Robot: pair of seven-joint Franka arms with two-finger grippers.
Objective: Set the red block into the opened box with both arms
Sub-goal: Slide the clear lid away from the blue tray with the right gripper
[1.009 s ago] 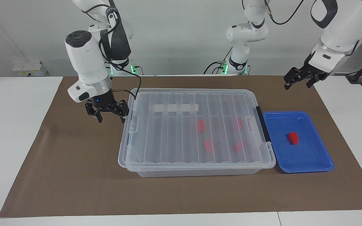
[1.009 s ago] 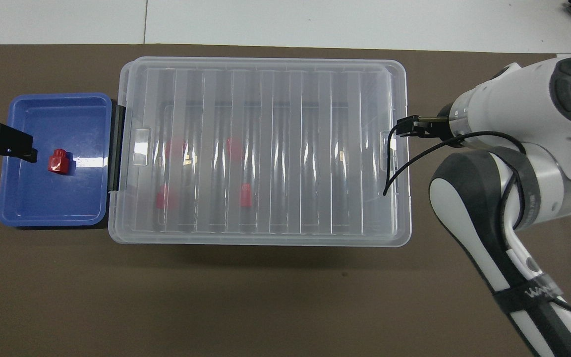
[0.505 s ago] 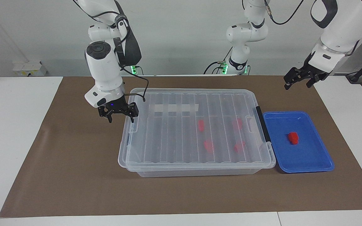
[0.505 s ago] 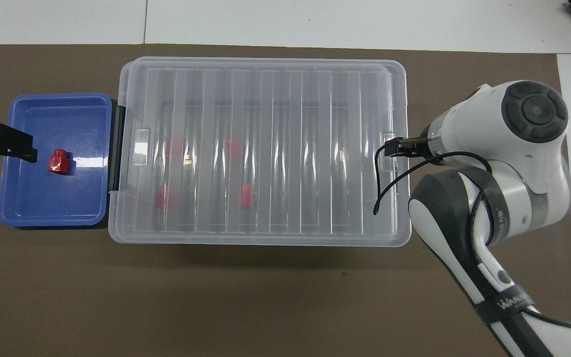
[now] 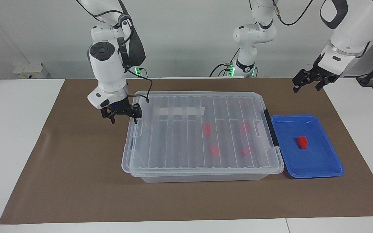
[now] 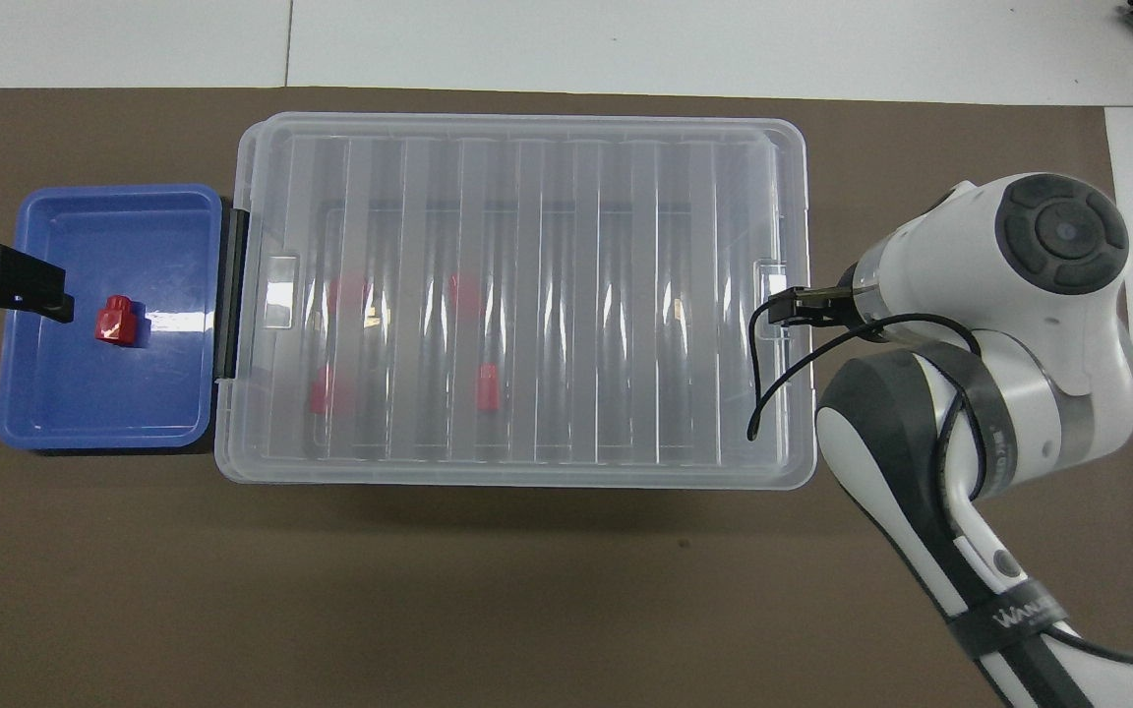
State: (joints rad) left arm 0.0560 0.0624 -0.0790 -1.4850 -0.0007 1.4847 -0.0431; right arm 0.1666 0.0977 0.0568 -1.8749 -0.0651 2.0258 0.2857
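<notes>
At nine o'clock in your facing view, the right gripper (image 5: 123,119) hangs with its fingers apart over the end of the box (image 5: 202,136) toward the right arm's side. The box's ribbed lid (image 5: 173,129) is on, with four red blocks showing through it. At three o'clock, the blue tray (image 5: 319,161) holds the red block (image 5: 301,142). At two o'clock, the left gripper (image 5: 306,84) waits, fingers spread, above the brown mat (image 5: 76,181).
</notes>
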